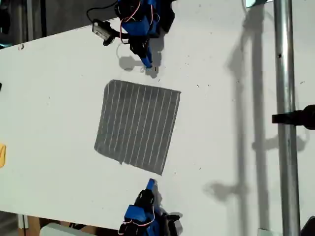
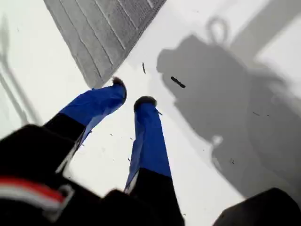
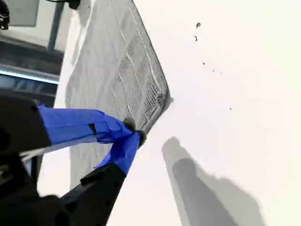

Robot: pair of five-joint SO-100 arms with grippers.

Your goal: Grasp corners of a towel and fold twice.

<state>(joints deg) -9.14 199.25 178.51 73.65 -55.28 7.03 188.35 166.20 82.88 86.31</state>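
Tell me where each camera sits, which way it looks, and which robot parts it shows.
Exterior view: sits high, looks down on the table, the towel, one arm at the view's top and another arm at its bottom.
First wrist view: rides behind my first tool, which is open, and looks along it at a towel corner.
Second wrist view: rides behind my second tool, which is shut, and looks along it at the towel edge.
Shared: all three show the towel flat on the table.

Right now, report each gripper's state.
My first gripper: open, empty, above bare table just off the towel's corner.
My second gripper: shut, holding nothing, at the towel's edge.
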